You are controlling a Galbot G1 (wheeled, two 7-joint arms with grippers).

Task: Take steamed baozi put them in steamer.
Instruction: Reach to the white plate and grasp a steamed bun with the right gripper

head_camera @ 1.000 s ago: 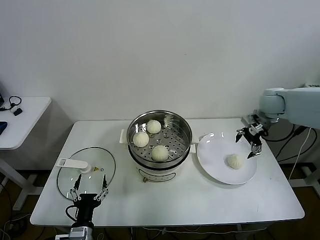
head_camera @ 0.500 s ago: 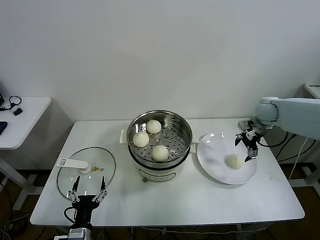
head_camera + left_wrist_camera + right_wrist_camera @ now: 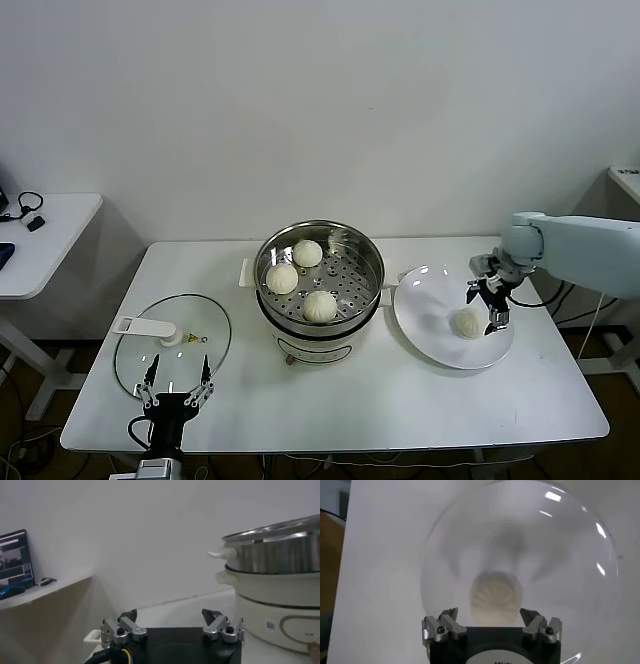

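Observation:
Three cream-white pleated baozi [image 3: 319,305] lie on the perforated tray inside the shiny steel steamer [image 3: 370,262] at the table's middle. A single baozi [image 3: 467,322] [image 3: 495,600] rests on the round white plate [image 3: 425,325] to the steamer's right. My right gripper [image 3: 486,308] [image 3: 489,614] hangs open just above that baozi, its fingers standing on either side of the bun without touching it. My left gripper [image 3: 178,378] [image 3: 170,615] is parked open at the table's front left, with nothing between its fingers; the steamer [image 3: 272,575] shows off to one side in the left wrist view.
A flat glass lid [image 3: 195,345] with a white handle [image 3: 145,327] lies on the table left of the steamer, just behind the left gripper. A small white side table [image 3: 45,240] stands at the far left. Cables hang past the table's right edge.
My right gripper has moved leftward and down over the plate, from the plate's far right rim to just above the baozi. The left arm has stayed put.

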